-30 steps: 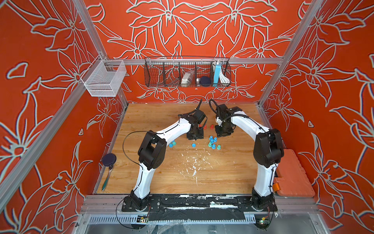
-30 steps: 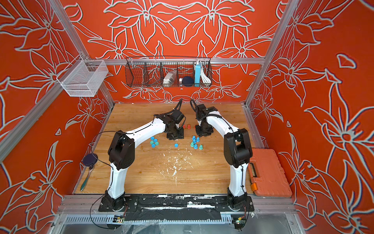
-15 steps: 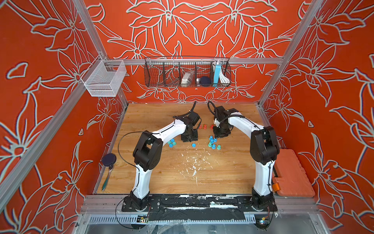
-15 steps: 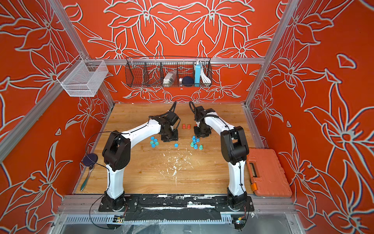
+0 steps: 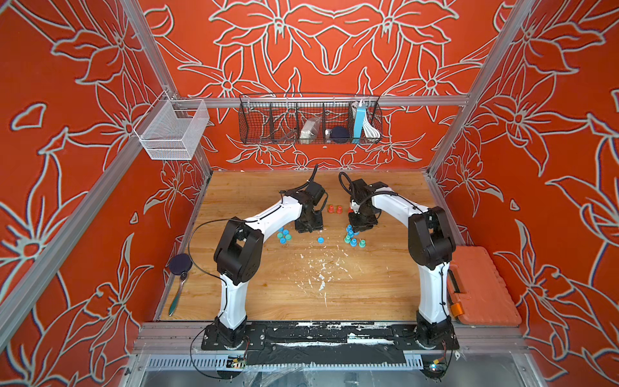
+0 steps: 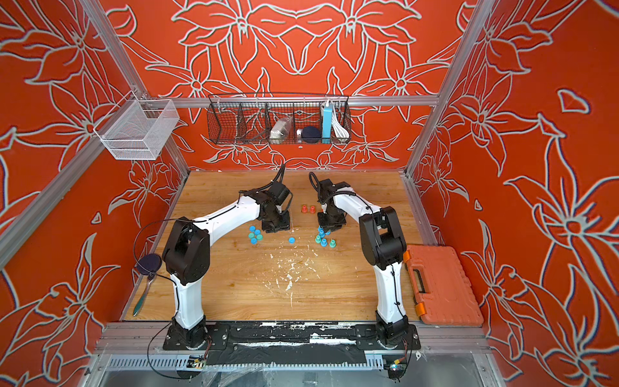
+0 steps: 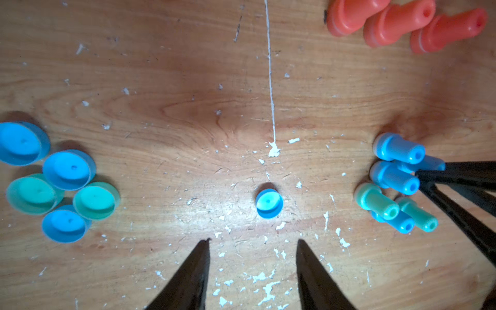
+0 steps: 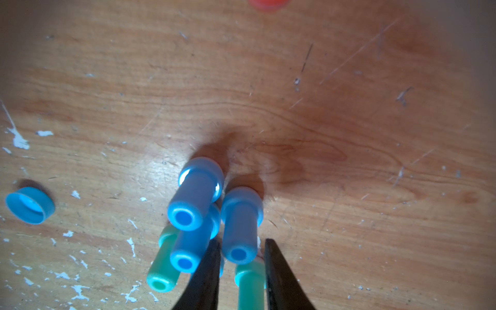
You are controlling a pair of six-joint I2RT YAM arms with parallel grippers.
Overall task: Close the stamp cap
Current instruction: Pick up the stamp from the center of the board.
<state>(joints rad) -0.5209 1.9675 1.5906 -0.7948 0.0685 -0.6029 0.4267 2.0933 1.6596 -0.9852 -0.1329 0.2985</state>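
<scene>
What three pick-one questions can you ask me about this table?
1. Where is the lone cap? A in a bowl; B on the table, between the cap pile and the blue stamps; C on a stamp.
2. How many red stamps are there? A one; B three; C five.
3. How is the left gripper? A shut on a cap; B holding a stamp; C open, empty.
Answers: B, it lies alone on the wood. B, three show side by side in the left wrist view. C, its jaws stand apart with nothing between.
</scene>
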